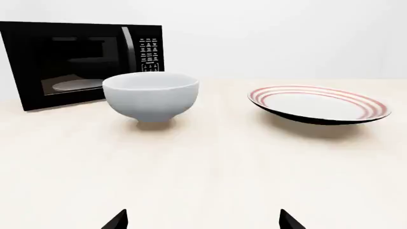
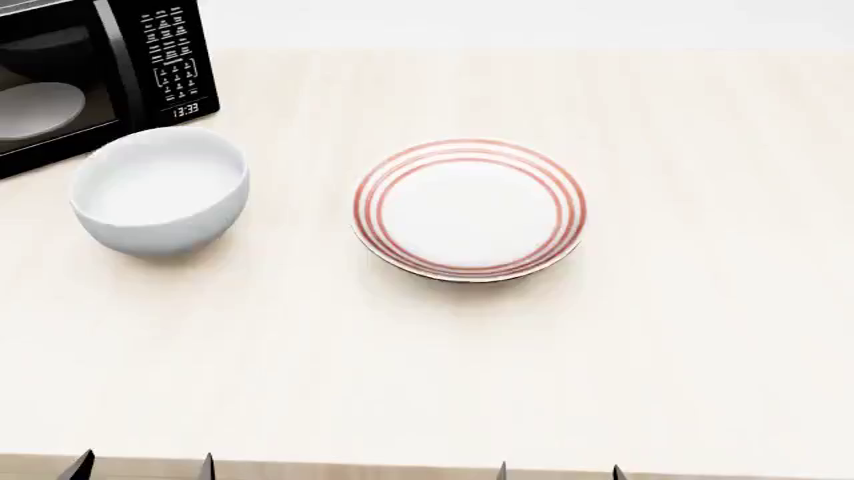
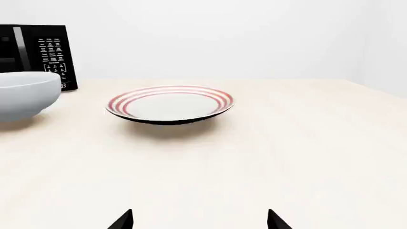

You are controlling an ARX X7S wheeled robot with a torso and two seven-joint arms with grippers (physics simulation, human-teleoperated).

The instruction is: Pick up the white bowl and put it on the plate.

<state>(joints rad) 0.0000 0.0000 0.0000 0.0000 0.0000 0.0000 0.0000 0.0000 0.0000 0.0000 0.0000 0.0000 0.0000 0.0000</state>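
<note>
White bowl (image 1: 150, 97) on table, well ahead of left claw (image 1: 203, 220); both claws spread wide, empty.

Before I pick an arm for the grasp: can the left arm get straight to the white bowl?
Probably yes. The left gripper is open and faces the white bowl over bare tabletop. The microwave stands behind the bowl and the plate off to the side, neither in the way.

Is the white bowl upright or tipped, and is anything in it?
Upright and empty: the plain deep white bowl rests on its foot, rim level, bare inside.
</note>
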